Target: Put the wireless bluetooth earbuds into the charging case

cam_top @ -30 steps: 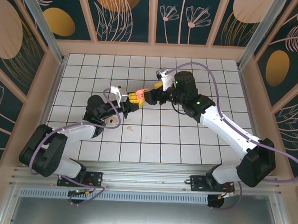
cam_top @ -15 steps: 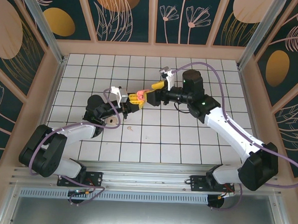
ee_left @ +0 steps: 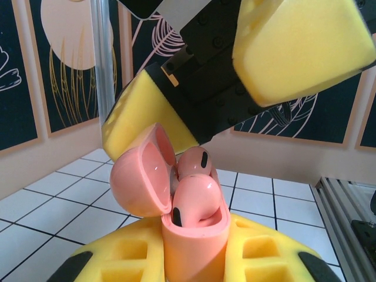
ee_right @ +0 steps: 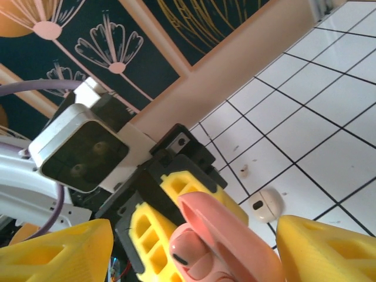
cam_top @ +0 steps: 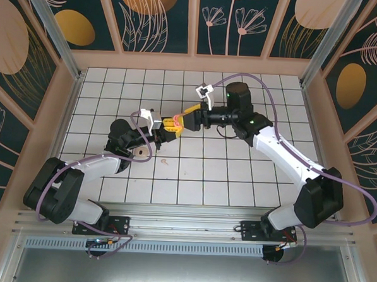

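Risk lies at the open lid (ee_left: 141, 176) of the salmon-pink rounded plastic charging case (ee_left: 194, 238), clenched by the left gripper (ee_left: 194, 267) with both pale-pink glossy earbuds (ee_left: 197, 197) sitting in its wells. The right gripper (ee_right: 188, 252) straddles that lid, yellow foam fingers (ee_right: 329, 249) spread and empty; a skewed push could twist the case or pinch a proud earbud.

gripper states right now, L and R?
Left gripper: shut on the charging case.
Right gripper: open, jaws either side of the case's lid, holding nothing.
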